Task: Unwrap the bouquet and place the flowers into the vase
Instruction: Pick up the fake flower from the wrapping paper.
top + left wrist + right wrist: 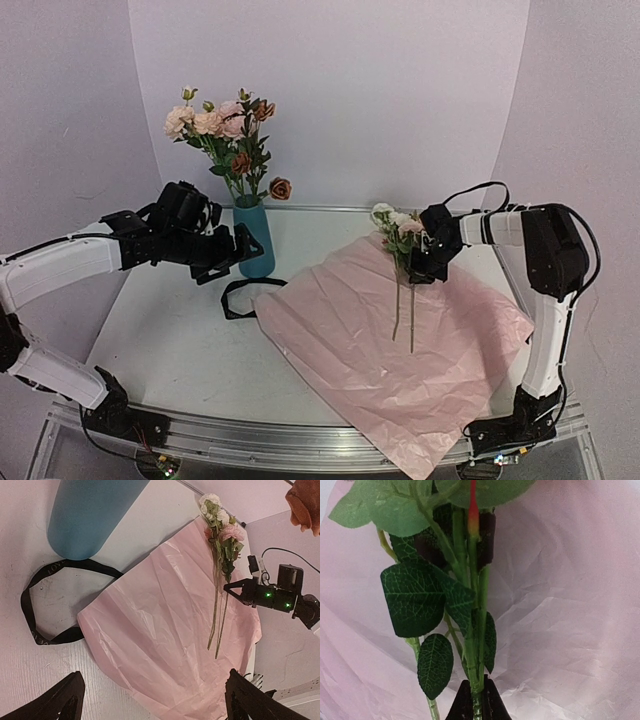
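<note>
Your right gripper (pixel 425 262) is clamped tight on one flower stem, over the spread-out paper (pixel 380 350). Your left gripper (pixel 235 258) is spread wide with nothing in it, just beside the vase (pixel 256 240). The vase holds more flowers. The ribbon (pixel 25 605) lies looped between vase and paper.

The left arm (pixel 70 262) reaches in from the left edge of the table (pixel 170 345), forearm level, its gripper (pixel 235 255) spread wide, jaws pointing right. The right arm (pixel 548 250) stands at the near right corner and folds leftward, its gripper (pixel 425 262) pinched tight on one of the flower stems.
</note>
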You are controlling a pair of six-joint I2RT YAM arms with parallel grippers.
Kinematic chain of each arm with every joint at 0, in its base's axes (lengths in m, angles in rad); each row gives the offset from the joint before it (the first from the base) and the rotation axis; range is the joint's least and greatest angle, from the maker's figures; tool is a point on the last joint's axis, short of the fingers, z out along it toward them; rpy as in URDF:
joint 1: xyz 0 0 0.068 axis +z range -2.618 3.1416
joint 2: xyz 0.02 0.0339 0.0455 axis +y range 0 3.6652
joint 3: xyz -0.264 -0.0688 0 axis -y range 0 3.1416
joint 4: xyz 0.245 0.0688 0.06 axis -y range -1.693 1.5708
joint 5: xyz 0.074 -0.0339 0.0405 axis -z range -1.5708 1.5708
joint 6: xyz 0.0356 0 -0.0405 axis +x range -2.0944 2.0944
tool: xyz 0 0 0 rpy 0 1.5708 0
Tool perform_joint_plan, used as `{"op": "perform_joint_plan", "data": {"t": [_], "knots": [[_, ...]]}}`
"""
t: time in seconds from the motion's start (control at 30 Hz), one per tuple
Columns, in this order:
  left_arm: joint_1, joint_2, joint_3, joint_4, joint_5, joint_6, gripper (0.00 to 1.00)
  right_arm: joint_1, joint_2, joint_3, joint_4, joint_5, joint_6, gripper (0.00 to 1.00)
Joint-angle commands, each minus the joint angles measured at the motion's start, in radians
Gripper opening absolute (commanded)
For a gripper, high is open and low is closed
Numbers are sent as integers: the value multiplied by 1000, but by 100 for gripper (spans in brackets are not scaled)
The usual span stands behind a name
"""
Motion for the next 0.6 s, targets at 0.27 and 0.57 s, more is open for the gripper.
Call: {"op": "perform_joint_plan", "data": {"t": [0.27, 0.57], "knots": [[2, 20, 61, 35, 20, 5, 100, -2, -238, -24, -27, 76, -4, 0], [-28, 22, 65, 79, 49, -10, 99, -2, -345, -96, 185, -310, -92, 0]]}}
